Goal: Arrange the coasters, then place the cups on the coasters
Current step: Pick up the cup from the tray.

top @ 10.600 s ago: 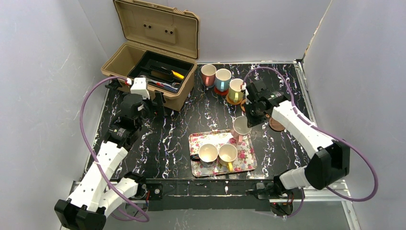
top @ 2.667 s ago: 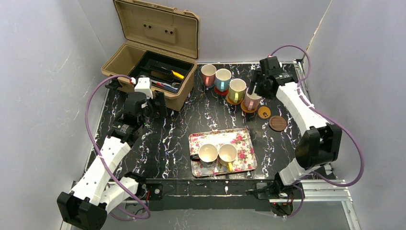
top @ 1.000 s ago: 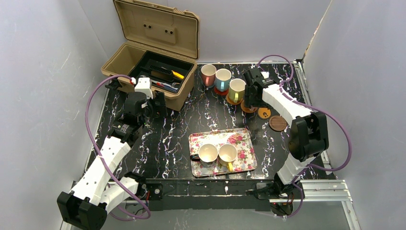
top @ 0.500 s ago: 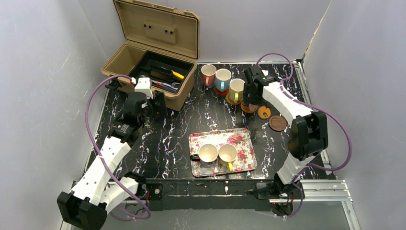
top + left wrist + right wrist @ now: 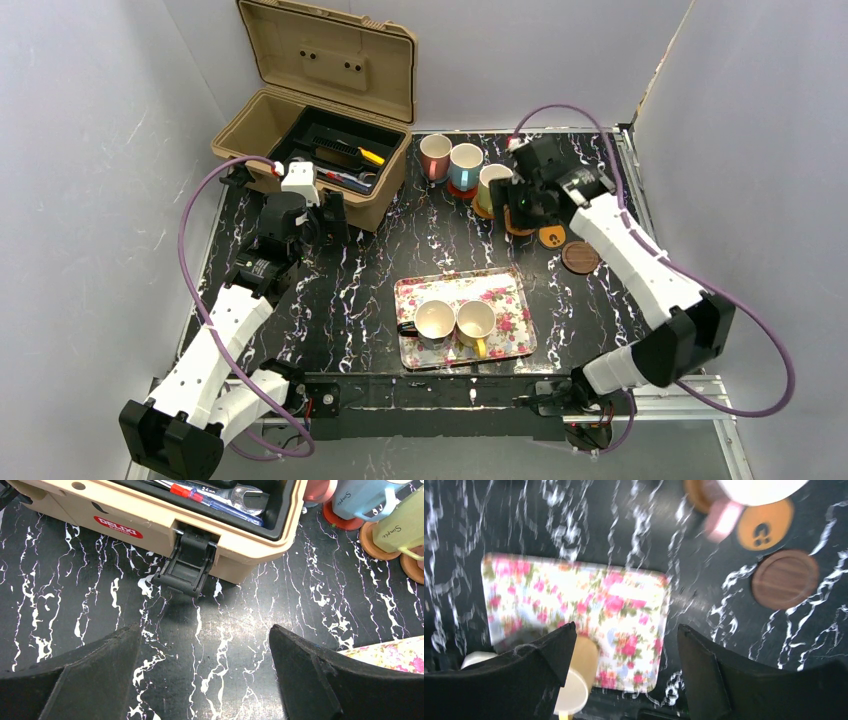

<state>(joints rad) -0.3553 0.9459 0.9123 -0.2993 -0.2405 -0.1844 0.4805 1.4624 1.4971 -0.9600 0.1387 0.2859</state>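
From above, the right claw (image 5: 520,203) is seen over the back row of cups (image 5: 465,165) on coasters. Two tray cups (image 5: 436,320) are left on the flowery tray (image 5: 510,300). The orange coaster (image 5: 551,237) and brown coaster (image 5: 580,257) are bare, so a tray cup is likely to be fetched next, and the claw must be put around it.

At the left wrist, the left claw (image 5: 204,629) is spread wide and empty.

At the right wrist, the right claw is spread wide with nothing held, and the pink cup (image 5: 749,489) is apart from it.
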